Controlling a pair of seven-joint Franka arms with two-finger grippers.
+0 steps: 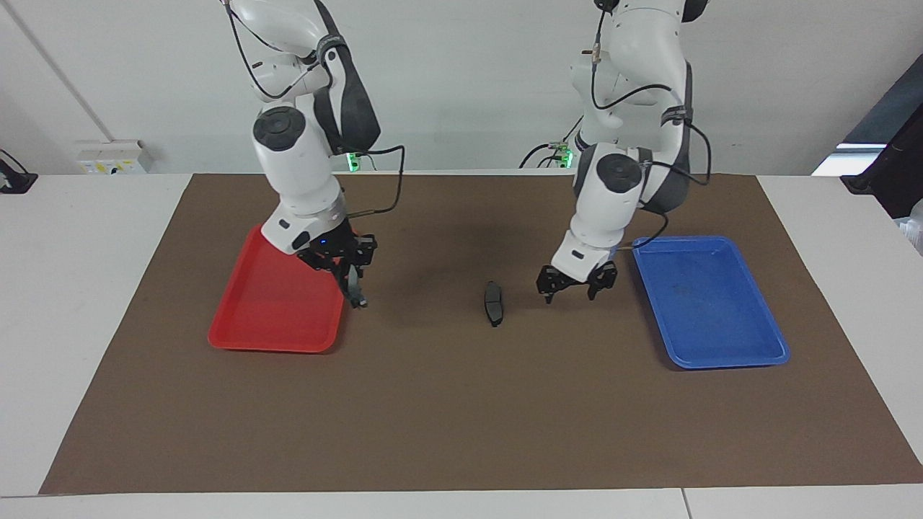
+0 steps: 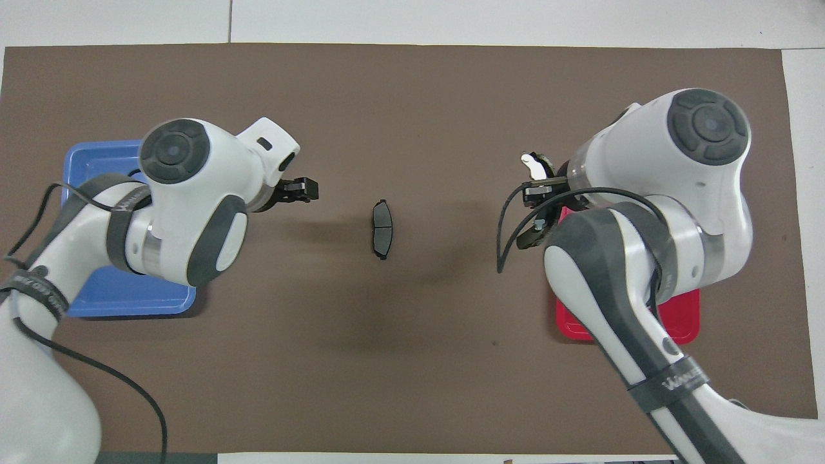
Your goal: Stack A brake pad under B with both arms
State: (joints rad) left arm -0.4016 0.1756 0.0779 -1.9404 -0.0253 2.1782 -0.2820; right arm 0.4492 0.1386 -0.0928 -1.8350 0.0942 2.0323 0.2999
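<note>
the a pad (image 1: 493, 302) lies flat on the brown mat (image 1: 461, 404) at mid-table, between the two trays and apart from both, with its long axis running near to far and its groove crossing the middle (image 2: 381, 229). nothing touches it.

the left gripper (image 1: 575, 283) hangs over the mat between the a pad and the blue tray (image 1: 750, 355), fingers spread and empty. its part looks done, so it should keep clear of the centre and wait.

the right gripper (image 1: 351, 277) is over the edge of the red tray (image 1: 245, 339) that faces the centre, closed on b (image 1: 354, 292), which hangs end-down from the fingers. the light strip on it shows only faintly in the facing view, so which way its face turns is a guess.

the step in hand, as i judge it, is carrying b across and laying it on the a pad. to do it well:
- bring b over the a pad while it is raised high enough that its low end cannot knock the pad.
- turn the wrist so b comes level and its length follows the a pad's.
- b is longer, so centre it; its ends will overhang evenly.
- lower until b rests on the pad, then release, so it cannot bounce off.
- lift straight up, so the fingers do not drag the stack.
</note>
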